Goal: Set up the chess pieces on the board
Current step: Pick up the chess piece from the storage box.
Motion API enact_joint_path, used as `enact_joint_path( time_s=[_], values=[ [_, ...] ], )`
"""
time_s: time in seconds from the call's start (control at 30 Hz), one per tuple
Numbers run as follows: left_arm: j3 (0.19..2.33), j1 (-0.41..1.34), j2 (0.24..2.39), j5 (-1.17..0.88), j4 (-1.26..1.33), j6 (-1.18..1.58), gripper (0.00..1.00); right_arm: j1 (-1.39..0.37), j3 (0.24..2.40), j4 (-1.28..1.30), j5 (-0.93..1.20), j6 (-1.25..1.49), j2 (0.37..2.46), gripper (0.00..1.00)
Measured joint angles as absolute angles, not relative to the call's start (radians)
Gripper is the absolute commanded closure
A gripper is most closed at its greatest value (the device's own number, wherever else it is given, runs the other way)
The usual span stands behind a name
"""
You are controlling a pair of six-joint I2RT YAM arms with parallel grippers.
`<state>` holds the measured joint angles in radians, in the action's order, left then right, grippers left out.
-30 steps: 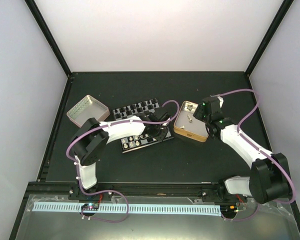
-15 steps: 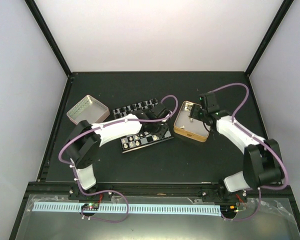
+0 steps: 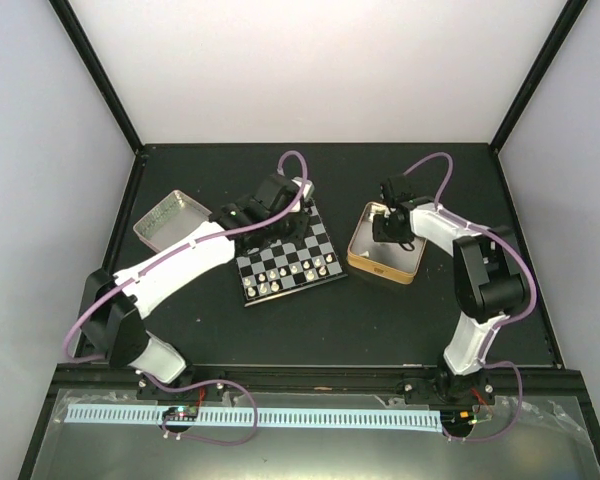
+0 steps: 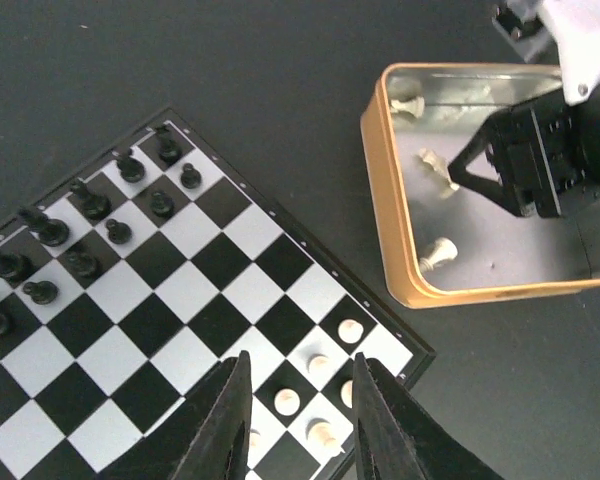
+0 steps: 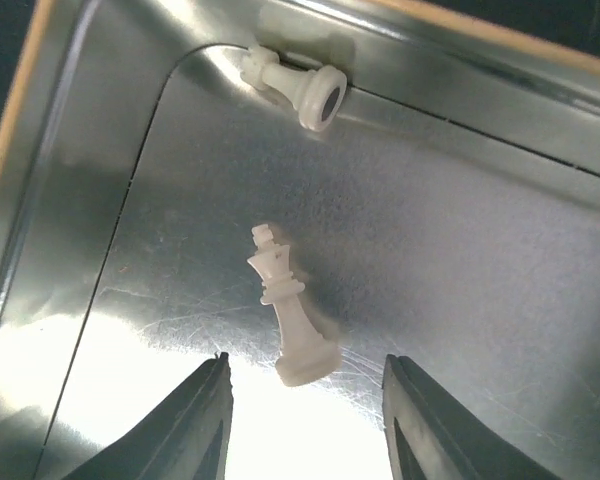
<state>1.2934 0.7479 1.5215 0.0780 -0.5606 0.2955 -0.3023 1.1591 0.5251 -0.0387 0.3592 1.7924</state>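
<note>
inside the gold-rimmed tin the right gripper straddles a fallen white piece, spread to pinch it; left gripper hovers spread over the board.

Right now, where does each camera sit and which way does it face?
Top external: above and behind the robot, facing down on the table; both arms, the board and the gold-rimmed tin show.
Left wrist: over the board, facing down; the left gripper frames the board's corner, with the tin beside it.
Right wrist: inside the tin, facing its floor; the right gripper flanks a white piece.
Top and left wrist both show the right gripper in the tin.
</note>
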Motion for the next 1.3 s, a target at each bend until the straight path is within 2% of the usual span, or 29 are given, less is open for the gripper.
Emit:
enact_joint_path(
  time_s=[0.33, 0.77, 1.0, 1.2, 1.3],
  values=[
    [1.259, 0.66, 1.477, -0.011, -0.555, 0.319, 0.66, -0.302, 1.181, 0.583, -0.023, 0.292, 1.866, 0.69],
    [1.203, 0.589, 1.431, -0.095, -0.537, 0.363, 0.63, -0.302, 1.24, 0.58, -0.029, 0.265, 1.922, 0.69],
    [1.188, 0.57, 1.419, -0.12, -0.521, 0.379, 0.61, -0.305, 1.25, 0.58, -0.047, 0.253, 1.929, 0.88],
    [1.186, 0.568, 1.419, -0.141, -0.516, 0.387, 0.58, -0.313, 1.24, 0.569, -0.06, 0.241, 1.92, 0.9],
    [1.185, 0.567, 1.413, -0.15, -0.515, 0.394, 0.53, -0.314, 1.197, 0.545, -0.065, 0.241, 1.879, 0.9]
  ],
)
